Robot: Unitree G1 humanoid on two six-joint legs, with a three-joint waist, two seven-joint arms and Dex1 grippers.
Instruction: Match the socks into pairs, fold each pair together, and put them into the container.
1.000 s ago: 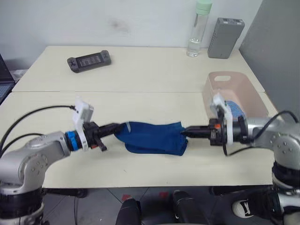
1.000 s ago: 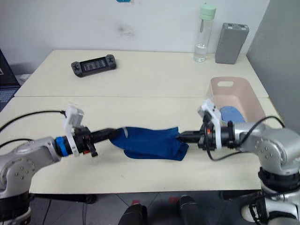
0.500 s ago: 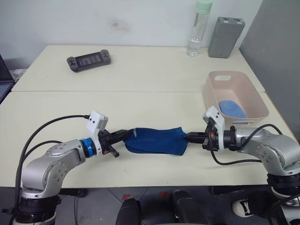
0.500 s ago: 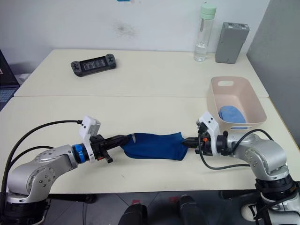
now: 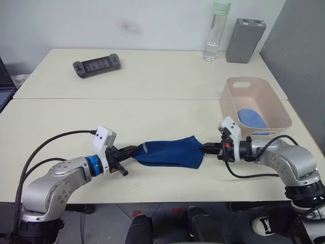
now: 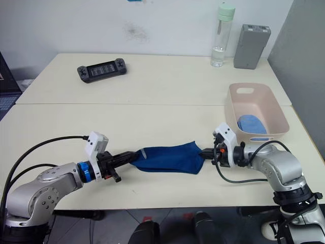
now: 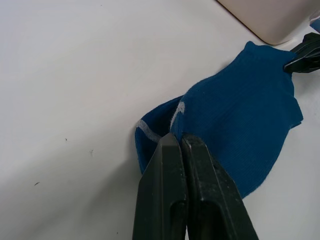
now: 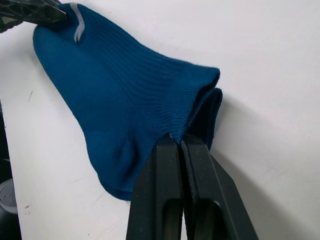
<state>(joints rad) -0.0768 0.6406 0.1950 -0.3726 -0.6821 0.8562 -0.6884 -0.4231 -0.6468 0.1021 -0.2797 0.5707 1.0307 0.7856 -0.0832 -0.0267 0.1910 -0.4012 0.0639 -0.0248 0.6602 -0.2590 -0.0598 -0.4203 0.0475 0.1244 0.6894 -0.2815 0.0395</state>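
Dark navy sock fabric [image 5: 170, 151] is stretched between both grippers, low over the front of the table. My left gripper [image 5: 136, 149] is shut on its grey-striped end [image 7: 179, 137]. Shut on the cuff end, where two layers show [image 8: 200, 107], is my right gripper [image 5: 203, 148]. The pale pink container [image 5: 229, 104] stands just behind the right gripper, with a light blue sock [image 5: 250, 116] lying inside it.
A black game controller [image 5: 96, 65] lies at the far left of the table. A clear bottle with a green cap [image 5: 216, 30] and a grey box [image 5: 245, 33] stand at the far right. A seam [image 5: 117, 99] runs across the table's middle.
Both grippers have come down toward the table with the navy sock still held between them. It now sags less and sits lower and flatter.
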